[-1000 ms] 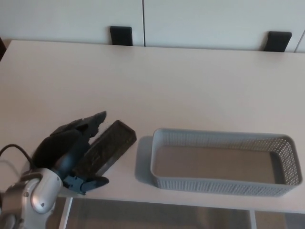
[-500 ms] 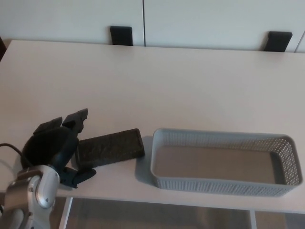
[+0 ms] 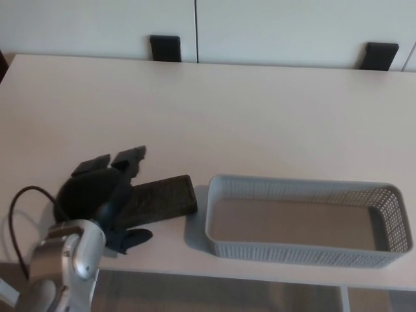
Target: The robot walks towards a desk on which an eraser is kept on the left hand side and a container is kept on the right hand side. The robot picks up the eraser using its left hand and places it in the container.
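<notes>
The dark rectangular eraser lies flat on the white desk, near the front edge and just left of the container. My left hand covers the eraser's left end. Its two fingers spread out above the far side and its thumb sits on the near side, not closed on the eraser. The grey mesh container stands at the front right with nothing in it. My right hand is out of the picture.
Two black fittings show on the white panels at the desk's far edge. The desk's front edge runs just below the hand and the container. A black cable loops beside my left forearm.
One second ago the eraser was tilted up against my left hand. It then dropped flat on the desk with the hand drawn back left. The hand has since moved right over its left end.
</notes>
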